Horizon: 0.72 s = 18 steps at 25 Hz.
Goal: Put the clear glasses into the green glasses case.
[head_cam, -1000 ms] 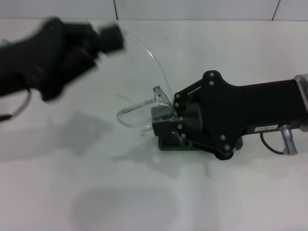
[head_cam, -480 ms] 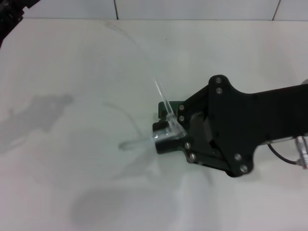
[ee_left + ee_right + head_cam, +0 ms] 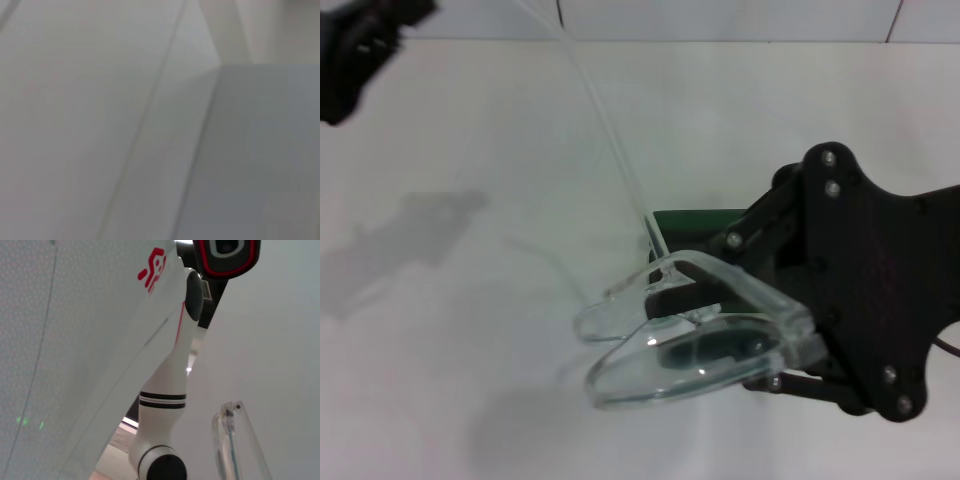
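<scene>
The right tool [image 3: 695, 300] occupies the lower right of the head view, its black body extending in from the right edge. It is closed on the clear glasses [image 3: 690, 350], gripping them at the frame near the bridge; the fingertips themselves are largely hidden behind the transparent frame and lenses.

The clear glasses are lifted off the white worktop [image 3: 500, 350] and sit in the lower centre of the head view, tilted so that both lenses face up toward the camera. One thin temple runs from the frame diagonally up to the top edge of the picture, left of centre. In the right wrist view, a section of the clear frame [image 3: 235, 445] appears at the lower right of the frame against a pale background.

The green glasses case [image 3: 695, 218] rests on the worktop in the centre right of the head view. Only a narrow strip of its dark green edge shows above the glasses; the rest is covered by the right tool and the glasses. Whether the case is open or shut cannot be determined.

The left tool [image 3: 360, 45] is at the upper left corner of the head view, well apart from the glasses and the case. Its finger state cannot be determined. The left wrist view shows only plain grey surfaces.
</scene>
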Available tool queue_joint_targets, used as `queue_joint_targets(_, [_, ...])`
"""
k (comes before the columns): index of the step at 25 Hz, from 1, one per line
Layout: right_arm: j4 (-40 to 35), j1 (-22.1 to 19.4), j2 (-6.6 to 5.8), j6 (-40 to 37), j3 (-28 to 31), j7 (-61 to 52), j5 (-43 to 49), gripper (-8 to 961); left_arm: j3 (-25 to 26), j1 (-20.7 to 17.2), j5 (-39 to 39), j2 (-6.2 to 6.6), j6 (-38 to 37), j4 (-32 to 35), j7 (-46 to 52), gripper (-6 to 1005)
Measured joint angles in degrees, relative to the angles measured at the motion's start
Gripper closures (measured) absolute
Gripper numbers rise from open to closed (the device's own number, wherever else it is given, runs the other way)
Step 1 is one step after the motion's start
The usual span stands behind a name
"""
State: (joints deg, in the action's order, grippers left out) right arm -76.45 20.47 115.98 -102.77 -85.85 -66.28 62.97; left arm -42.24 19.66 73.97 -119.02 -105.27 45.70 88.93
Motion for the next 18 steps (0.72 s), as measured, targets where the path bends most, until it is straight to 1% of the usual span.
queue_joint_targets(5, [3.58, 2.55, 0.11, 0.65, -0.72, 1.35, -0.05, 841, -7.21, 1.7, -1.16, -0.53, -0.98, -0.57, -0.13, 951])
queue_joint_targets(8, [6.95, 4.62, 0.19, 1.07, -0.79, 1.63, -0.19, 841, -12.35, 2.61, -3.4, -0.57, -1.35, -1.34, -1.29, 951])
queue_joint_targets(11, [11.09, 6.38, 0.2, 1.31, -0.93, 3.02, -1.62, 841, -15.99, 3.57, -4.2, -0.48, -1.4, -1.43, -3.54, 950])
queue_joint_targets(16, [18.62, 10.17, 0.21, 1.39, -1.12, 4.82, -3.08, 841, -16.83, 4.5, -4.2, -0.55, -1.42, -1.48, -4.03, 949])
queue_joint_targets(18, [20.79, 10.72, 0.2, 1.41, -1.11, 5.69, -3.58, 841, -16.86, 4.6, -4.22, -0.56, -1.43, -1.49, -4.03, 949])
